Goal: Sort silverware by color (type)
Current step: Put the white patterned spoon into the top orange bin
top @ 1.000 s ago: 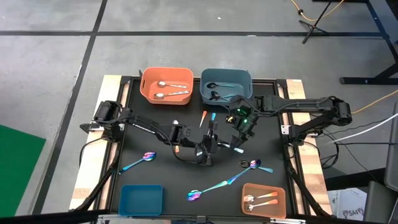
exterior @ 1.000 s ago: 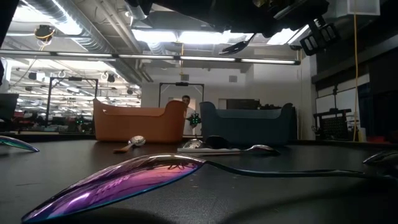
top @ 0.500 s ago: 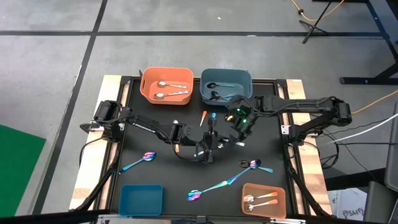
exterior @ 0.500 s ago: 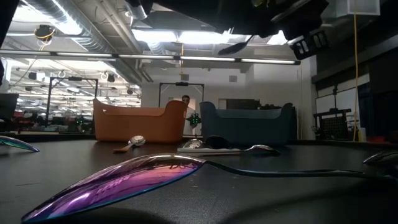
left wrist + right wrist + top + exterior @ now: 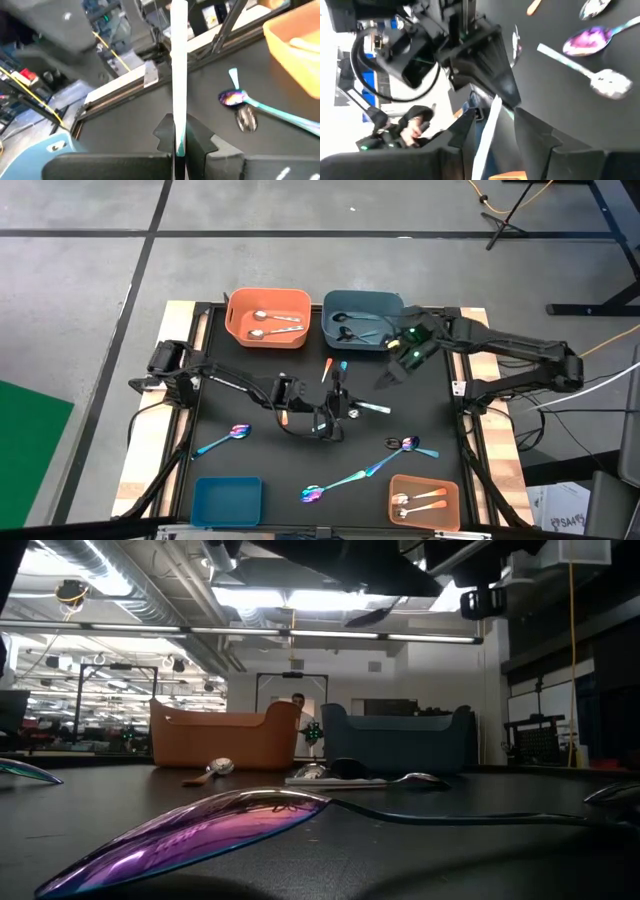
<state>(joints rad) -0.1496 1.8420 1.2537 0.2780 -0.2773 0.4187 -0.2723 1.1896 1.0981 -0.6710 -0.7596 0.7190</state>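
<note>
From above, we see the left claw (image 5: 328,418) at mid-surface clenched on a pale-handled utensil (image 5: 368,408), which juts out level toward the right arm. The right claw (image 5: 390,377) hangs just in front of the grey-blue bin (image 5: 328,315), apart from that utensil. Beside it, the orange bin (image 5: 232,320) holds two plain silver spoons. On the matte black surface (image 5: 430,410) lie thin iridescent spoons (image 5: 225,439).

Only the table-level camera gives the gloss: a purple spoon bowl (image 5: 200,830), smooth and domed, fills the foreground, with both bins' curved plastic walls behind.

The left wrist camera shows the grip itself: the dark fingers (image 5: 197,142) pinch the flat, pale handle (image 5: 179,75) at its teal end.

From the right wrist, its fingers (image 5: 462,132) stand released, only part open, the handle (image 5: 487,132) showing between them without touching either
</note>
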